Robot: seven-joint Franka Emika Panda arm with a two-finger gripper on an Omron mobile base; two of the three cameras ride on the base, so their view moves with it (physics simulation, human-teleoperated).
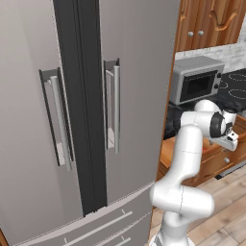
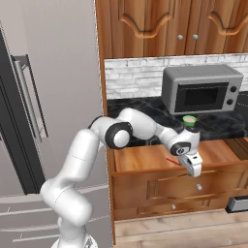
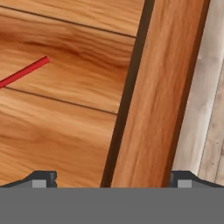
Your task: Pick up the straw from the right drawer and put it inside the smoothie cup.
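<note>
The right drawer (image 2: 140, 159) stands pulled out, its orange-brown floor in view. The thin red straw (image 2: 172, 161) lies flat on that floor near the front panel, and its end shows at the upper left of the hand view (image 3: 24, 72). My gripper (image 2: 193, 167) hangs just above the drawer's front edge (image 3: 148, 96), to the right of the straw and apart from it. It is open, and its two fingertips (image 3: 41, 179) stand wide apart with nothing held. The green smoothie cup (image 2: 189, 120) stands on the dark counter behind the drawer, in front of the microwave.
A grey microwave (image 2: 201, 89) sits on the black counter (image 2: 140, 109) under carved wooden cabinets (image 2: 160, 26). A tall grey fridge (image 1: 72, 110) stands to the left. Lower drawer fronts with knobs (image 2: 199, 186) lie below, above a wood floor.
</note>
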